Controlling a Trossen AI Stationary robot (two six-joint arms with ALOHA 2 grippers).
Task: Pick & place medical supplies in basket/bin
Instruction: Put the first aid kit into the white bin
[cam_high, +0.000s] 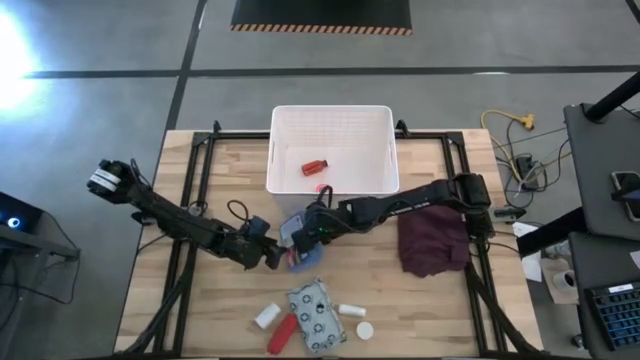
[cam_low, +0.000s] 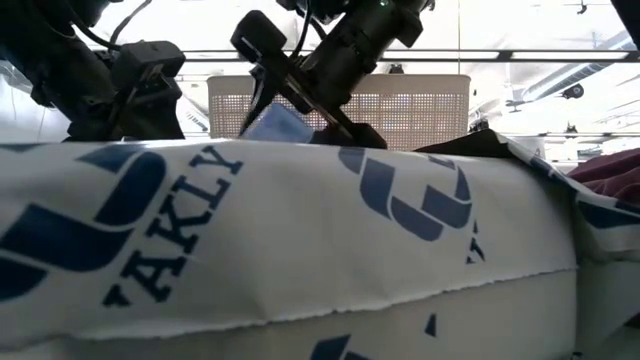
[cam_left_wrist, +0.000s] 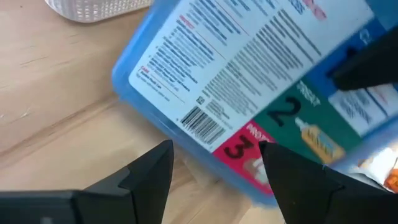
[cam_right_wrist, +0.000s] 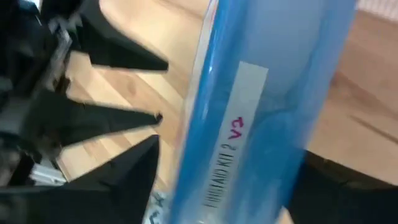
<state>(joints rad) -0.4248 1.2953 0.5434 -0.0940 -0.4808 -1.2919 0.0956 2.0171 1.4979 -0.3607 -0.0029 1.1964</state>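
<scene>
Wooden table planks (cam_high: 400, 300) sit on a grey floor in the high view, with the white basket (cam_high: 332, 122) at the far edge already holding a red tube (cam_high: 315, 166). Both grippers meet at mid-table over the blue flat packet (cam_high: 296, 236): the left gripper holding it, the right gripper (cam_high: 312, 230) still closing on it. Near the front edge wait the white patterned pouch (cam_high: 316, 316), another red tube (cam_high: 282, 334), a small white bottle (cam_high: 265, 316) and a cap (cam_high: 365, 329); a maroon cloth (cam_high: 433, 241) lies right.

From the low view, the packet (cam_low: 274, 124) hangs tilted in the left arm's jaws, above the table, with the basket (cam_low: 420, 100) behind. Tilted like this, it could slip on the way over the wall.

In the left wrist view, the packet (cam_left_wrist: 261, 81) shows printed text, a barcode and red and green panels; the left fingers (cam_left_wrist: 149, 171) hold it by the edge. Opening them now would likely let it loose.

Through the right wrist view, the packet (cam_right_wrist: 261, 112) is seen edge-on, glossy and slick, so the hold looks narrow.
</scene>
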